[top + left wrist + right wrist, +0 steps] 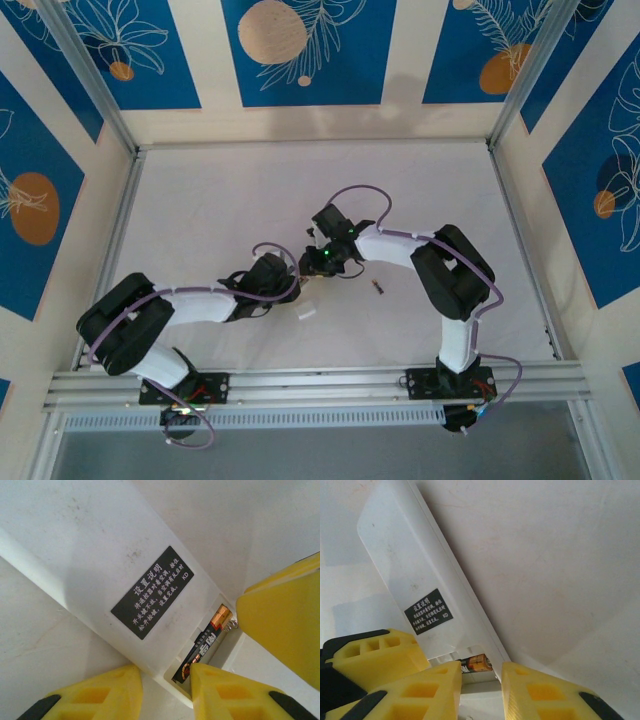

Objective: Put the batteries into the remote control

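Remote control point(90, 550) meets both of our claws at its open end. Our left claw point(162, 674) has its yellow fingers point(95, 695) a little apart, straddling the near corner of that end. One finger lies off the slab's side and the other overlaps the lower end of the battery compartment point(226, 647). We cannot tell whether they pinch the casing or merely bracket it. Our right claw point(481, 680) stands partly open above the same end, with a clear gap between its jaws and nothing in its grip. In the left wrist view one of its fingers comes in from the right, just beside the compartment.

Between the right claw's jaws we see the first battery point(475, 664) lying in the compartment. From the left wrist it reads as a black cell whose gold-orange end points towards the spring point(232, 624) at the compartment's wall.

Further up the slab, a black label point(152, 592) with white Chinese print sits on the white back face. The remote control lies flat, back face up, near the middle of the white surface point(230, 200).

In the top view the second battery point(379, 288) lies loose on the surface to the right of the claws, near them but apart. A small white piece point(306, 313) lies just on the arm-base side of the claws.
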Action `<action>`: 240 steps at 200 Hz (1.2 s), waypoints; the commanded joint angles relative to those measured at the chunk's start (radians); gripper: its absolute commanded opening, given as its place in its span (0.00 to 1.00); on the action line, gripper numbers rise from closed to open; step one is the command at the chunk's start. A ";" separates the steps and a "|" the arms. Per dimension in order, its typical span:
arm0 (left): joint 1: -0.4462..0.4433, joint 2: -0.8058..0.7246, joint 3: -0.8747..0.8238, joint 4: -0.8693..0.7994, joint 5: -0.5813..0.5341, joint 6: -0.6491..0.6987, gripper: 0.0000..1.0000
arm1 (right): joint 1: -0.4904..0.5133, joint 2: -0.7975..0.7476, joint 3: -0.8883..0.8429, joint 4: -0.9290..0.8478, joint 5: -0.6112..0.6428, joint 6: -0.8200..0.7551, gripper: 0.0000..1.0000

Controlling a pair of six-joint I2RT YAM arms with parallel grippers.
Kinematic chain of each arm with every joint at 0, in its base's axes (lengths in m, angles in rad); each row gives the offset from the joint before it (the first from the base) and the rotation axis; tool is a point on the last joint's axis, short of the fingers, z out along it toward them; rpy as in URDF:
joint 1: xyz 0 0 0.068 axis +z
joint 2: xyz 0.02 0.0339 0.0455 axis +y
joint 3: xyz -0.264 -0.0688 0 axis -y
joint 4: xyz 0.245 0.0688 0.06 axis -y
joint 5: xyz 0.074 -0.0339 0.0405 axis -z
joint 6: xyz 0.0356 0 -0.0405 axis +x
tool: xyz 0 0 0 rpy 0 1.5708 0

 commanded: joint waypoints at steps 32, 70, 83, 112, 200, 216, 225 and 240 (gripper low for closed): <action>-0.004 0.060 -0.039 -0.066 0.006 0.004 0.33 | -0.001 0.063 -0.013 -0.021 -0.034 -0.035 0.29; -0.005 0.060 -0.039 -0.066 0.007 0.004 0.32 | 0.004 0.101 -0.013 -0.041 -0.018 -0.043 0.27; -0.004 0.061 -0.039 -0.065 0.007 0.004 0.33 | 0.007 0.114 -0.009 -0.051 -0.006 -0.044 0.27; -0.004 0.060 -0.036 -0.069 0.009 0.005 0.33 | 0.007 0.102 -0.016 -0.042 -0.013 -0.042 0.27; -0.003 -0.052 -0.018 -0.146 -0.015 0.012 0.51 | -0.038 -0.068 0.007 -0.025 -0.021 -0.024 0.48; 0.000 -0.094 -0.006 -0.181 -0.021 0.019 0.58 | -0.046 -0.086 0.000 -0.022 -0.017 -0.014 0.48; 0.004 -0.121 -0.001 -0.198 -0.022 0.025 0.60 | -0.049 -0.097 -0.008 -0.019 -0.011 -0.007 0.48; 0.009 -0.163 0.007 -0.224 -0.032 0.032 0.66 | -0.059 -0.116 -0.025 -0.009 -0.010 0.004 0.48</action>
